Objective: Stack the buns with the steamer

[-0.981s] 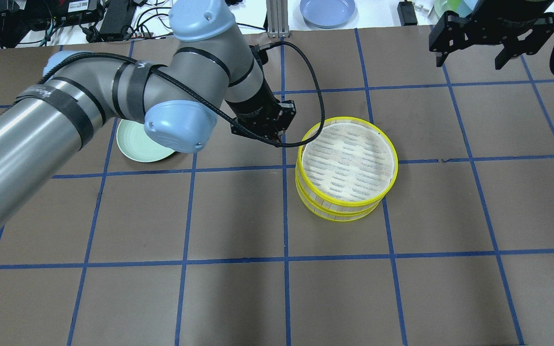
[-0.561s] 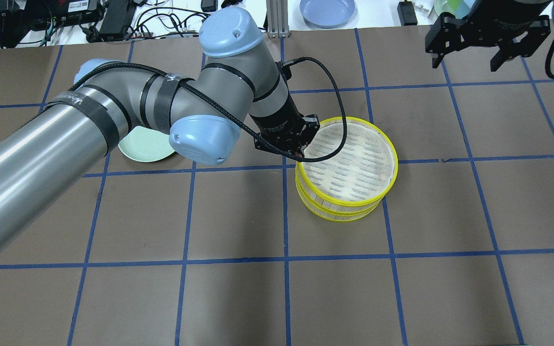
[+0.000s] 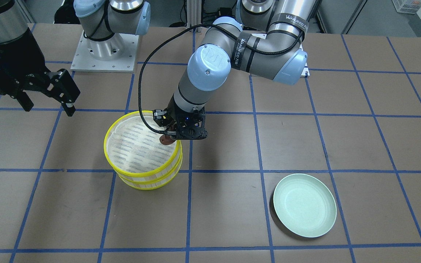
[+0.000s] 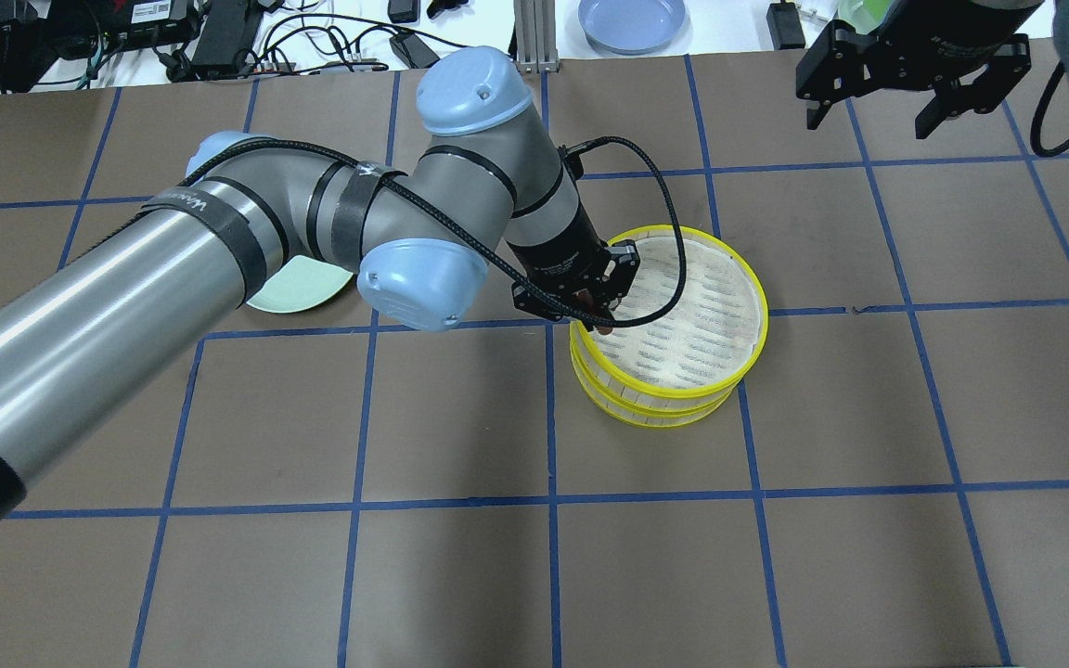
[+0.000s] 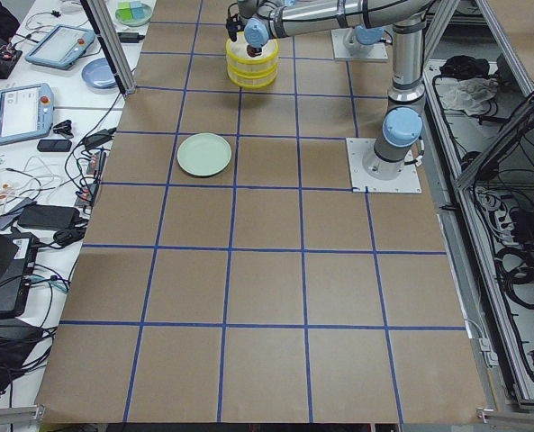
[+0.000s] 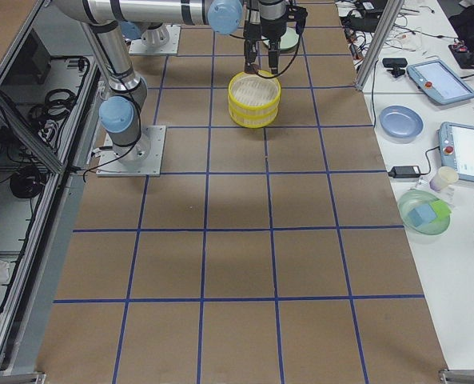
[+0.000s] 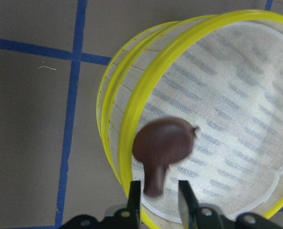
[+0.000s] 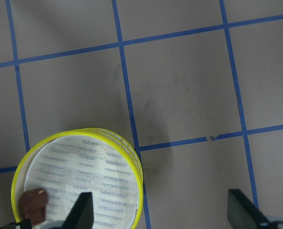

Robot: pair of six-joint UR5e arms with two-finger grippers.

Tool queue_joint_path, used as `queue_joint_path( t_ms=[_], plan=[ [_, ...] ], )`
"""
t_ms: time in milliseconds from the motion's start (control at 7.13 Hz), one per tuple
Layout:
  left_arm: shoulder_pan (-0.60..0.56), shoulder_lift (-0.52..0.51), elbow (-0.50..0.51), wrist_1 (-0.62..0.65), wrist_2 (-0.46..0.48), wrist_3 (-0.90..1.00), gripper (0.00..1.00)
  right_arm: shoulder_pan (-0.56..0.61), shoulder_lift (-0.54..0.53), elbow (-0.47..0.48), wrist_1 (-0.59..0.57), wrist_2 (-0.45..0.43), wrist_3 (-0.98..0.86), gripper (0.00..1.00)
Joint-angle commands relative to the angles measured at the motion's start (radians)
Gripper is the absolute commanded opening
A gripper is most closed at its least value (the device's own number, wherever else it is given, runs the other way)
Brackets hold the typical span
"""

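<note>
The steamer (image 4: 692,320) is two stacked yellow-rimmed tiers with a white cloth liner on top; it also shows in the front view (image 3: 133,155) and the left wrist view (image 7: 236,109). My left gripper (image 4: 601,315) is shut on the dark reddish-brown bun (image 7: 162,143) and holds it just above the liner, inside the rim on the side toward the green plate. The bun also shows in the front view (image 3: 166,140) and the right wrist view (image 8: 34,201). My right gripper (image 4: 869,111) is open and empty, raised beyond the steamer at the table's far right. The cream-white bun is out of view.
A pale green plate (image 3: 304,204) lies empty on the table to the steamer's left in the overhead view, partly under my left arm (image 4: 298,292). A blue-grey plate (image 4: 632,20) and cables lie on the white bench past the table's far edge.
My left arm has swung right, carrying the dark bun from beside the steamer to over its liner. My right gripper has drifted slightly to the left.
</note>
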Motion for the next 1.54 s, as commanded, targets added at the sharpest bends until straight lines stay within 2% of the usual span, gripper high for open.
queue_joint_path(
  t_ms=[0,140,280,421,841,1121,1402],
  plan=[
    [0.001,-0.004,0.0,0.0,0.001,0.001,0.93,0.0,0.001,-0.001,0.0,0.001,0.0,1.0],
    [0.001,0.002,0.001,-0.001,0.009,0.011,1.0,0.0,0.001,0.001,0.0,0.001,0.0,1.0],
    [0.012,0.013,0.006,-0.003,0.038,0.021,1.0,0.0,0.001,0.002,0.001,0.001,0.0,1.0],
    [0.039,0.026,0.008,-0.016,0.132,0.033,1.0,0.0,0.001,0.002,0.0,0.001,0.0,1.0],
    [0.177,0.106,0.023,-0.111,0.28,0.33,1.0,0.04,0.001,0.002,0.0,-0.01,0.009,1.0],
    [0.326,0.179,0.067,-0.241,0.285,0.535,1.0,0.046,-0.001,0.004,0.004,-0.005,0.08,1.0],
    [0.42,0.25,0.092,-0.326,0.372,0.674,1.0,0.075,-0.001,0.007,0.007,-0.013,0.135,1.0]
  ],
)
